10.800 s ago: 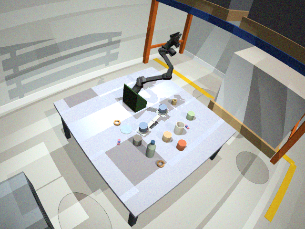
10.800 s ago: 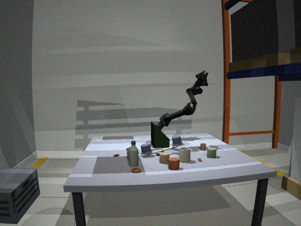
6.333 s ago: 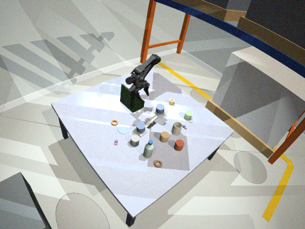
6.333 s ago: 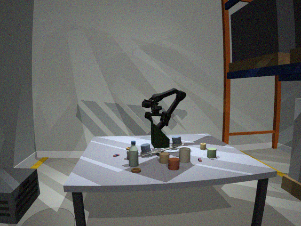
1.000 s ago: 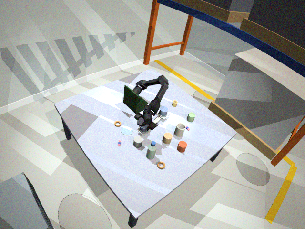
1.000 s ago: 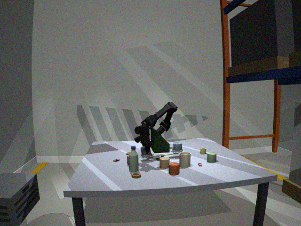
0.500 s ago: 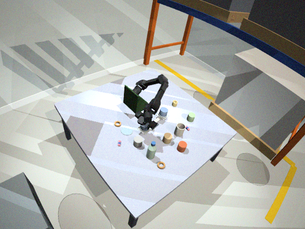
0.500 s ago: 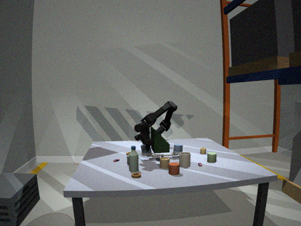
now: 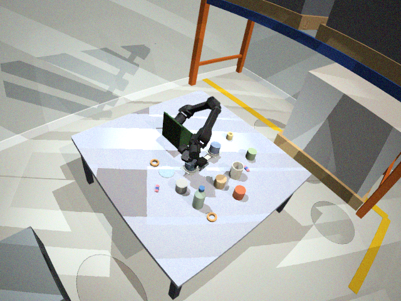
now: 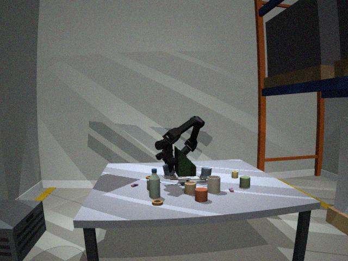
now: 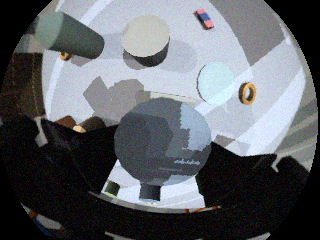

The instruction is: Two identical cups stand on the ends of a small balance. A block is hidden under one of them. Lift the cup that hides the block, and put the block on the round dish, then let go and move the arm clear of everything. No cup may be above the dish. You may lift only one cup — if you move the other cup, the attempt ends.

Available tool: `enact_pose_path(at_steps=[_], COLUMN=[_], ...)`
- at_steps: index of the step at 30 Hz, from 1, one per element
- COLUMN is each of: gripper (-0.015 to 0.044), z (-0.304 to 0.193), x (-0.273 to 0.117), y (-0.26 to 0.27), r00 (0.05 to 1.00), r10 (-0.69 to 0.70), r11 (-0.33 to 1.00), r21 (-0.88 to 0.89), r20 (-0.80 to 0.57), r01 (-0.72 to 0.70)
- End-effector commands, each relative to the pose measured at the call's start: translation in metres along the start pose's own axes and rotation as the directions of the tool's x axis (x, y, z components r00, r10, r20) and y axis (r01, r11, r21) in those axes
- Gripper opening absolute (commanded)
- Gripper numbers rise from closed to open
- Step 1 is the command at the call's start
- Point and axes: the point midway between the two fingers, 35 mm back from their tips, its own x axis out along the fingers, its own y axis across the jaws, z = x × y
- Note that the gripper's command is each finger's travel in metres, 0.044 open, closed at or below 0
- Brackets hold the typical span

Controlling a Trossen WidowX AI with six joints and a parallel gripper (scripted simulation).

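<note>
Top view: high, far, angled down over whole table. Exterior: low, front side, level, mid-distance. Wrist: close, straight down. All share the pale round dish area.

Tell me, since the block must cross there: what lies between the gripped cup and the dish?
Nothing stands between the cup and the dish; the wrist view shows only a short strip of table there.
</note>
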Motion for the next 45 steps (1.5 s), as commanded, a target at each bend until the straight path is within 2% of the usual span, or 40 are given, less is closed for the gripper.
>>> enact_pose_path(at_steps=[1, 45], gripper=[0.0, 0.0], z=[0.006, 0.001], x=[-0.012, -0.069], y=[0.003, -0.003], r00=[1.0, 1.0], r10=[0.011, 0.01], r11=[1.0, 1.0], r21=[-0.012, -0.012], r20=[0.026, 0.023], r01=[-0.011, -0.01])
